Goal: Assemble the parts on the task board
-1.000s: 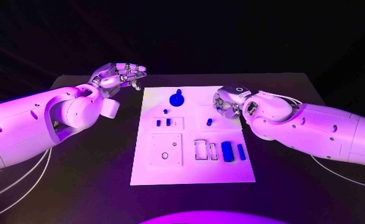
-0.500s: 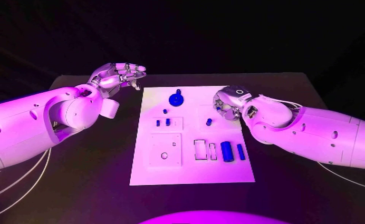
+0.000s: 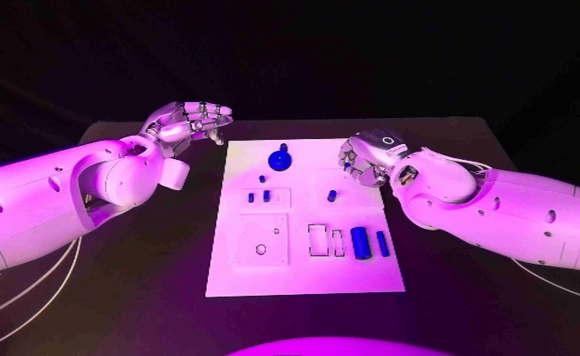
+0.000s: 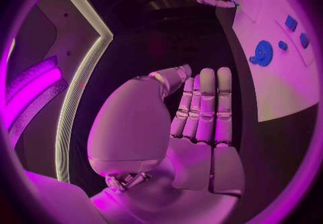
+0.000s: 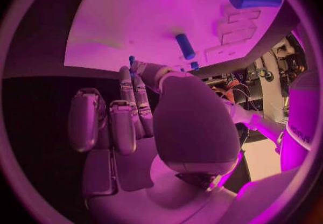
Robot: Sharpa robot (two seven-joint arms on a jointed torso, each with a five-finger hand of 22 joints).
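Locate the white rectangular task board [image 3: 302, 222] in the middle of the black table [image 3: 133, 289]; its long axis runs from you toward the far edge. Near its far end lies a round blue disc part with a raised hub [image 3: 281, 159]. Below it, a small blue peg [image 3: 262, 178] stands alone, and two short blue pegs [image 3: 259, 196] stand side by side in a raised square recess. A further short blue peg [image 3: 333, 194] stands toward the right side of the board. At the near right, a thick blue cylinder [image 3: 360, 241] and a thinner blue bar [image 3: 383, 242] lie flat beside each other, both with long axes parallel to the board's long side, just right of two white rectangular slots [image 3: 326, 239].

Observe the left hand [image 3: 188, 126] off the board's far-left corner, above the table. The left wrist view shows its fingers [image 4: 205, 105] held straight and close together, the thumb alongside, with nothing in its grasp.

Observe the right hand [image 3: 366, 157] over the board's right edge, near the standing peg. The right wrist view shows its fingers [image 5: 111, 124] curled partly inward, the thumb extended toward the board. It holds a small blue peg at its fingertips.
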